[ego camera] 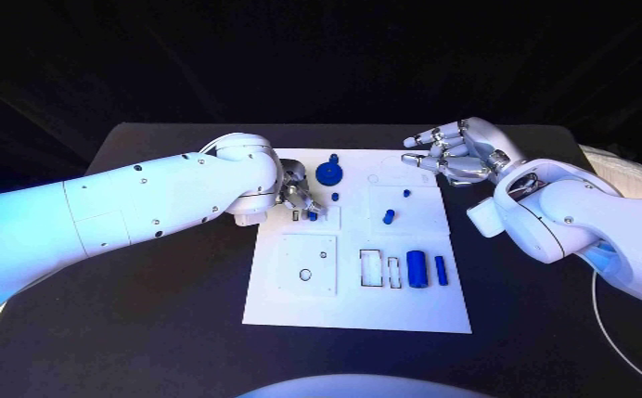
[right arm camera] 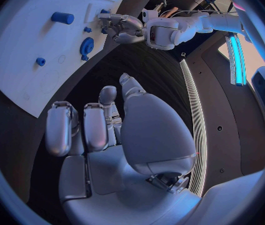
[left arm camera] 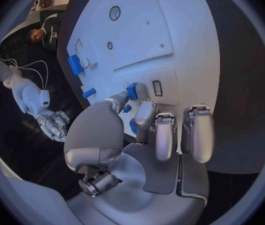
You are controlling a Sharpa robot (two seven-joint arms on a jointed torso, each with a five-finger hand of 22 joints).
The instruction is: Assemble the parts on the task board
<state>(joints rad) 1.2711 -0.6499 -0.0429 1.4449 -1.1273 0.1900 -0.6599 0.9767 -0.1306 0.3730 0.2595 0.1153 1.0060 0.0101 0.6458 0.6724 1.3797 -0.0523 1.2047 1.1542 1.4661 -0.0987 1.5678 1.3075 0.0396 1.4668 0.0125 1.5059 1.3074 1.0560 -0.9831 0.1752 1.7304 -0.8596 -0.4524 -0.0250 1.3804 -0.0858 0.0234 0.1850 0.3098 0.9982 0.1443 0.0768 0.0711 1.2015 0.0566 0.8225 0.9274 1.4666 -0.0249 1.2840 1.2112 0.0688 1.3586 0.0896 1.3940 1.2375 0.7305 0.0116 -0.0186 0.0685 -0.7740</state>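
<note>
My left hand point(left arm camera: 146, 116) pinches a small blue part point(left arm camera: 132, 90) over the task board point(ego camera: 415, 316). My right hand point(ego camera: 456, 157) hovers beyond the board's far right corner, fingers spread, holding nothing.

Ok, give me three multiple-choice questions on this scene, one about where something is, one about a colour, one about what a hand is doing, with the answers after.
1. Where does the blue gear lie?
A. near the far edge of the task board
B. off the board, on the black table
C. in the right hand

2. What colour is the large cylinder near the board's near right part?
A. grey
B. blue
C. white

3. What is the left hand doing?
A. hovering open beside the board
B. lying flat on the table
C. pinching a small blue part at the board

Answers: 1 A, the head view shows it by the far edge. 2 B, it is plainly blue. 3 C, the left wrist view shows the piece between fingertips; the right hand hovers open.
</note>
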